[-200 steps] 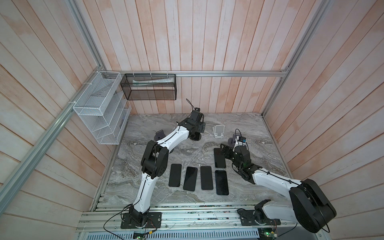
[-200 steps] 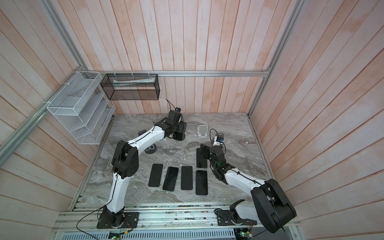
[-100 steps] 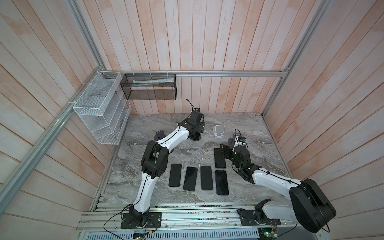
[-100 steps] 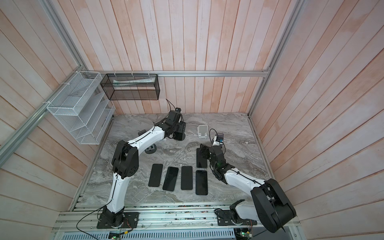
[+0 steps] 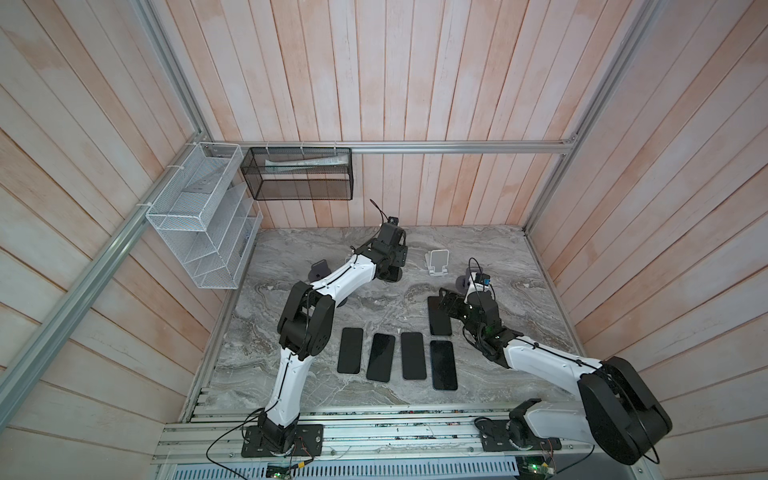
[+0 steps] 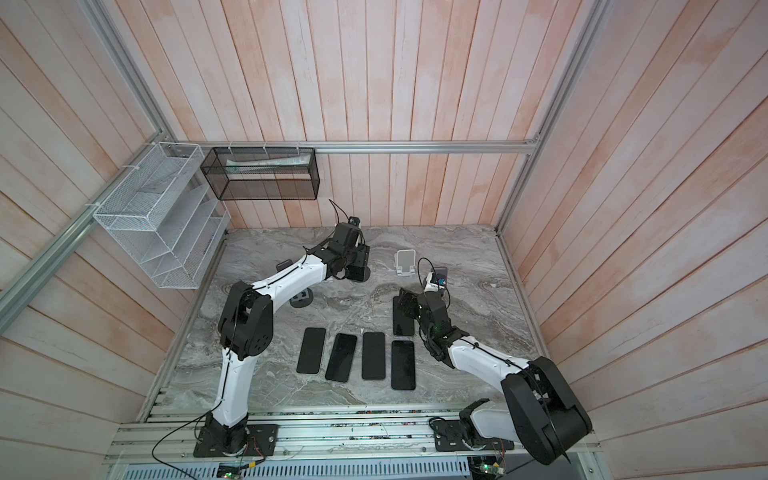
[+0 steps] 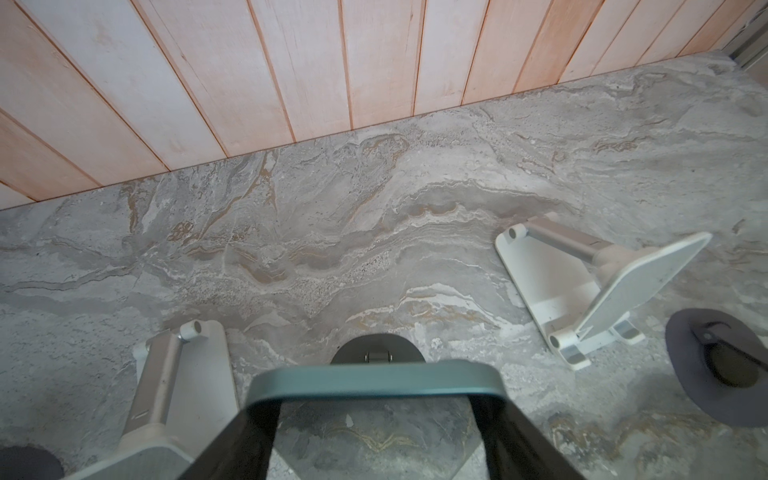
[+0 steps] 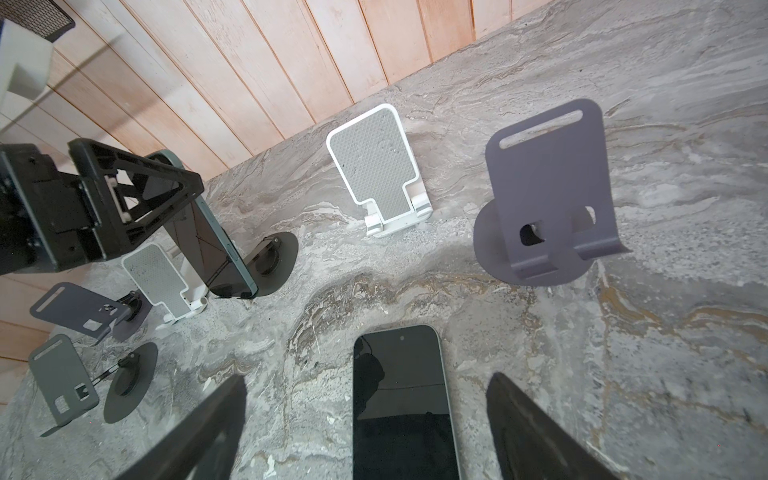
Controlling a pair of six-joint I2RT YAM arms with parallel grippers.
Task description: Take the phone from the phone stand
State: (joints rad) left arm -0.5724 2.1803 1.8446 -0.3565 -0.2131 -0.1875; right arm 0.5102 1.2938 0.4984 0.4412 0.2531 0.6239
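A teal-edged phone (image 8: 220, 257) with a dark screen leans on a dark round phone stand (image 8: 278, 257) at the back of the marble table. My left gripper (image 8: 166, 183) is shut on it, one finger against each long side. In the left wrist view the phone's top edge (image 7: 374, 380) spans the left gripper (image 7: 376, 411), and the stand's base (image 7: 378, 349) shows behind it. In both top views the left gripper (image 5: 390, 266) (image 6: 353, 266) covers the phone. My right gripper (image 5: 444, 301) (image 8: 365, 415) hangs open over a phone lying flat (image 8: 399, 399), not touching it.
A white stand (image 5: 438, 262) and a purple stand (image 8: 544, 199) are right of the held phone. Another white stand (image 7: 178, 386) and two grey ones (image 8: 79, 311) are to its left. Several phones (image 5: 380, 357) lie in a front row. Wire racks (image 5: 199, 216) hang on the left wall.
The left gripper's fingers have closed in on the phone's sides. Both arms stay almost where they were.
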